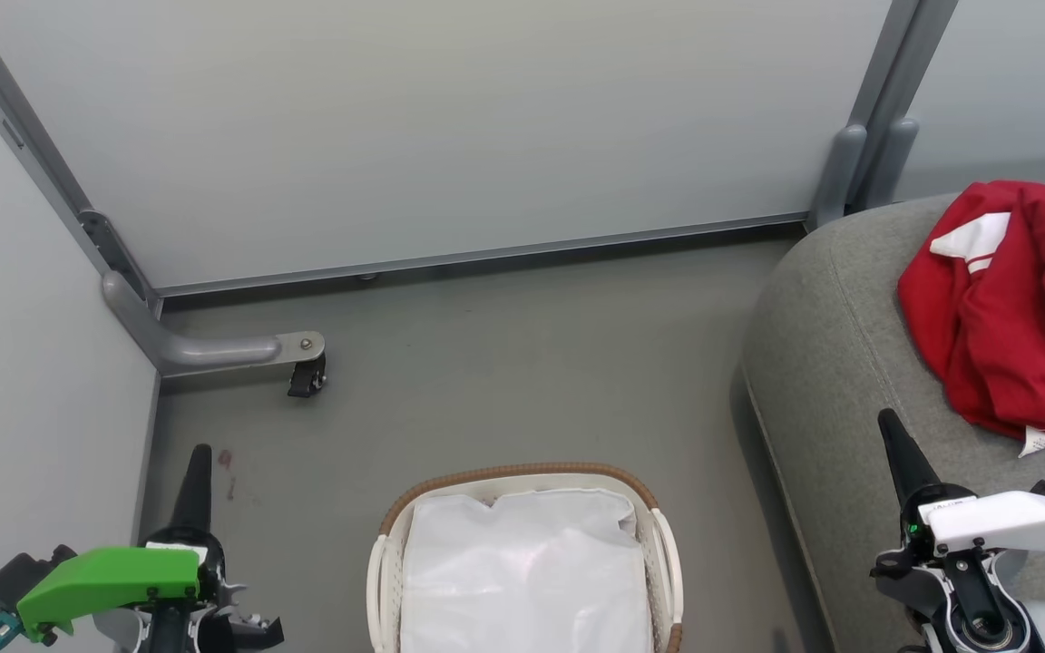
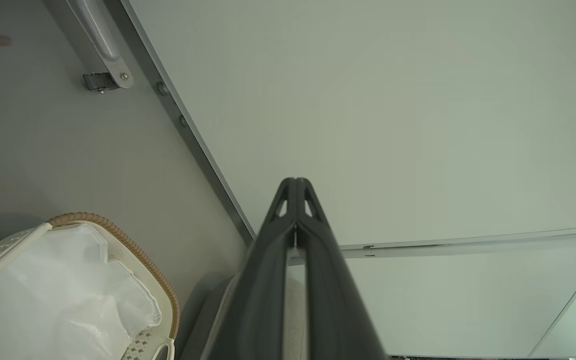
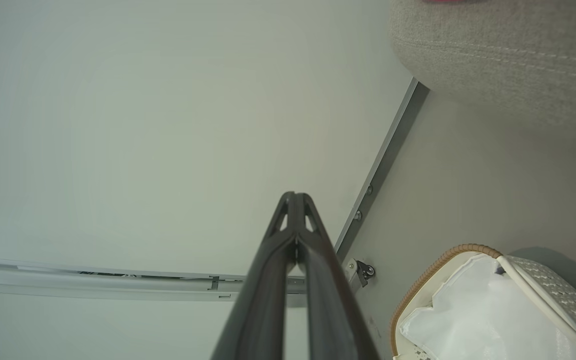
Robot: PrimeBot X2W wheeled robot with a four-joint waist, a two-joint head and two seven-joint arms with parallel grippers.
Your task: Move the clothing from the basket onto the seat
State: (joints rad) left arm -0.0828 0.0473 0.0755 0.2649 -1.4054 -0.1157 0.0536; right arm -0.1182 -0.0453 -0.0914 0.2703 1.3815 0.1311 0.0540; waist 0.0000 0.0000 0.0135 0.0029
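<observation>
Clothing [image 1: 1003, 308] lies heaped on the seat [image 1: 831, 363], the basket [image 1: 522, 473] looks down to its liner [image 1: 522, 571], and the left pincer [image 1: 200, 458] and right pincer [image 1: 891, 426] are closed on nothing, so best keep both clear, I'd say.

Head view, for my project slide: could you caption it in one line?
Red-and-white clothing lies heaped on the grey seat; the basket on the floor shows its white liner.

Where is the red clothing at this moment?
In the head view, the clothing lies heaped on the seat at the right, beyond the right end effector and apart from the basket at bottom centre.
</observation>
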